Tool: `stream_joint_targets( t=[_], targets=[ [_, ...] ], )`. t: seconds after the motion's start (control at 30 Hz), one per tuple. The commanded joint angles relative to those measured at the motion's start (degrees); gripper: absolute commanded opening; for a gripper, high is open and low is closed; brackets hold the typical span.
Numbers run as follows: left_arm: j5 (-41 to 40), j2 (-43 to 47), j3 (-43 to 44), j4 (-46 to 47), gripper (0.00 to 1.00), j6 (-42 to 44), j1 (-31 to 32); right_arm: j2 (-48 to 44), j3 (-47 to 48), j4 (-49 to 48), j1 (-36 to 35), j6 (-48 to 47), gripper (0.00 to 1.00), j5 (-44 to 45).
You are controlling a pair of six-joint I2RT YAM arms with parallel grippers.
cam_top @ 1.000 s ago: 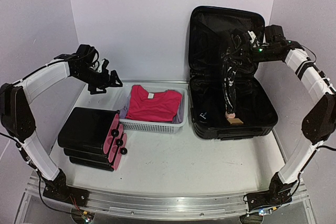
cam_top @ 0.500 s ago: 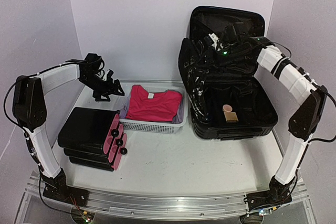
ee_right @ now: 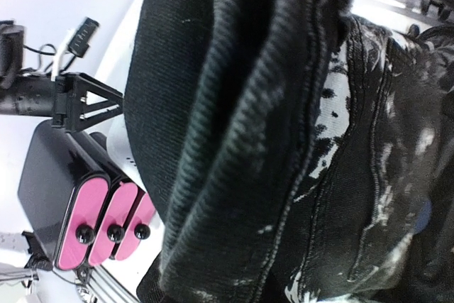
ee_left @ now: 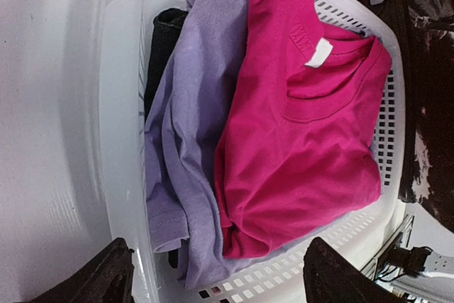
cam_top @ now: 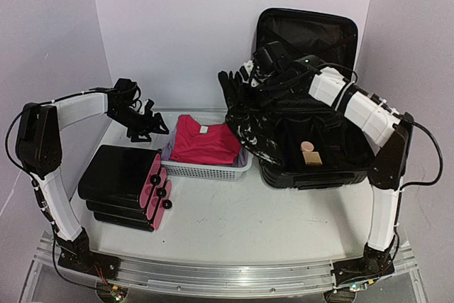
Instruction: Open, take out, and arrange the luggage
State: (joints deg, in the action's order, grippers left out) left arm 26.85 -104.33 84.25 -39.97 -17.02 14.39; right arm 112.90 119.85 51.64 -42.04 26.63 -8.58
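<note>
The luggage (cam_top: 312, 33) lies open at the back right, its lid standing against the wall. My right gripper (cam_top: 264, 67) is shut on a black garment with white splatter (cam_top: 248, 122), which hangs over the luggage's left edge and the right end of the white basket (cam_top: 206, 170). In the right wrist view the black garment (ee_right: 284, 140) fills most of the picture and hides the fingers. My left gripper (cam_top: 152, 123) hovers open at the basket's left end; in the left wrist view its fingertips (ee_left: 106, 274) straddle the folded pink shirt (ee_left: 305, 125) and purple shirt (ee_left: 191, 118) with nothing between them.
Three smooth black cases with pink sides (cam_top: 120, 182) lie stacked at the left front, also seen in the right wrist view (ee_right: 106, 218). A small tan item (cam_top: 310, 154) lies inside the luggage. A dark folded cloth (ee_left: 159, 40) sits under the purple shirt.
My right arm has swung left out of the luggage, carrying the black garment to the basket's right end. The left gripper has shifted slightly toward the basket, its jaws a little narrower.
</note>
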Motion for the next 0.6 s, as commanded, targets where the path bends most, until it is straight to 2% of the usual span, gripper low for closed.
stream_joint_targets(
  t=[0.0,0.2,0.33,0.37,0.43,0.47,0.57],
  targets=[
    [1.36,2.02,-2.92,3.01,0.81,-1.58,-0.31,2.51,5.55,-7.68,-3.51,3.65,0.00,5.00],
    [0.36,4.88,-3.52,3.01,0.81,-0.78,-2.11,6.74,6.98,-11.66,-5.25,7.95,0.00,6.33],
    [0.72,3.47,-3.07,3.08,0.79,-0.96,-5.15,9.44,8.49,-14.42,-5.81,10.31,0.00,5.16],
    [0.98,2.34,-2.85,3.10,0.74,-0.88,-5.39,10.35,8.73,-15.18,-5.85,11.03,0.00,4.97],
    [2.35,-0.21,-2.44,3.12,0.56,-1.29,-5.58,11.64,9.03,-17.57,-5.99,12.87,0.00,4.08],
    [3.54,-1.12,-2.58,3.66,0.50,-1.80,-5.48,12.33,9.24,-18.41,-6.03,14.04,0.00,3.80],
    [5.81,-1.39,-4.98,6.63,0.41,-3.36,-5.36,14.18,9.36,-21.49,-6.57,17.63,0.00,3.05]
  ],
)
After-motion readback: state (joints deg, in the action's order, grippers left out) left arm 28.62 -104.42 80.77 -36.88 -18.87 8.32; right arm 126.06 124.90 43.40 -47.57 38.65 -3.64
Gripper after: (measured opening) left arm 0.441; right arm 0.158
